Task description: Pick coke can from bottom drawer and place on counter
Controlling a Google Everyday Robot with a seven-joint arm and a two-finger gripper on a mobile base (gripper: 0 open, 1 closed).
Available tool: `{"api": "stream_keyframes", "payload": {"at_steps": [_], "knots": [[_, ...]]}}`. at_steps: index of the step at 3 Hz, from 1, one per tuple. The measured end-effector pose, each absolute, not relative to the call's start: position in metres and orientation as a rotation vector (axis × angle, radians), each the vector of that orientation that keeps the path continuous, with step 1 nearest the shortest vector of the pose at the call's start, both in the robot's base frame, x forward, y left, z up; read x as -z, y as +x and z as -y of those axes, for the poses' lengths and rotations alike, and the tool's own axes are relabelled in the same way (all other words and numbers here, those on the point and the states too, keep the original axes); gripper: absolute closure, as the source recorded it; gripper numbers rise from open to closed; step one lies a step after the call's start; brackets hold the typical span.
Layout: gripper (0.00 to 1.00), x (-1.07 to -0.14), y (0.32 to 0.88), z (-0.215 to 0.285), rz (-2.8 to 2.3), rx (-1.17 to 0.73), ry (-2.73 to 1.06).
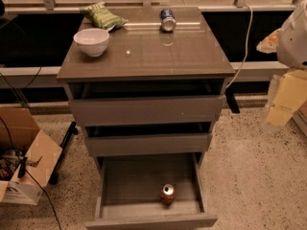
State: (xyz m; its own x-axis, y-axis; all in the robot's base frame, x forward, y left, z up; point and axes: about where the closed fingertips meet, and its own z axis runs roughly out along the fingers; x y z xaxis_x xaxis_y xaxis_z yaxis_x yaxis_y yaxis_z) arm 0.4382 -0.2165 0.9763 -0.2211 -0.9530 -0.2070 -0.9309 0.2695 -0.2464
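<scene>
i'm looking at a grey-brown cabinet of three drawers. the bottom drawer (129, 181), the deepest of them with a plain flat front, is pulled right out over the speckled stone floor (254, 176). the small red coke can (168, 194) with its silver top stands upright on the drawer's floor, a little right of the middle and close behind the front panel. nothing else lies in that drawer.

the two upper drawers are each drawn out a short way, the top drawer (146, 110) and the middle drawer (146, 144), with a dark gap above each front.

the counter (158, 51), a glossy grey-brown rectangular surface, carries three things. a round white bowl (91, 41) sits near the left edge. a crumpled green snack bag (102, 16) lies behind it at the back left. a blue-and-silver can (168, 19) lies on its side towards the back, right of the middle and well apart from the bowl.

the robot's pale gripper (284, 97) hangs at the far right of the view, beside the cabinet and about level with the top drawer. a white rounded part of the arm (293, 37) is above it. it is well apart from the coke can and touches neither drawer nor counter. how far the jaws are parted i cannot tell.

an open brown cardboard box (33, 162) stands on the floor to the left. a white cable (245, 42) runs down behind the cabinet's right side.
</scene>
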Motion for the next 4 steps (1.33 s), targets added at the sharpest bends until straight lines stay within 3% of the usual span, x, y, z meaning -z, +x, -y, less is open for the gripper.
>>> {"api": "stream_keyframes", "payload": {"at_steps": [2,4], "knots": [[0.00,-0.950,0.440,0.207,-2.171,0.032,-1.741],[0.00,-0.895,0.475,0.208,-2.085,-0.172,-1.711]]}}
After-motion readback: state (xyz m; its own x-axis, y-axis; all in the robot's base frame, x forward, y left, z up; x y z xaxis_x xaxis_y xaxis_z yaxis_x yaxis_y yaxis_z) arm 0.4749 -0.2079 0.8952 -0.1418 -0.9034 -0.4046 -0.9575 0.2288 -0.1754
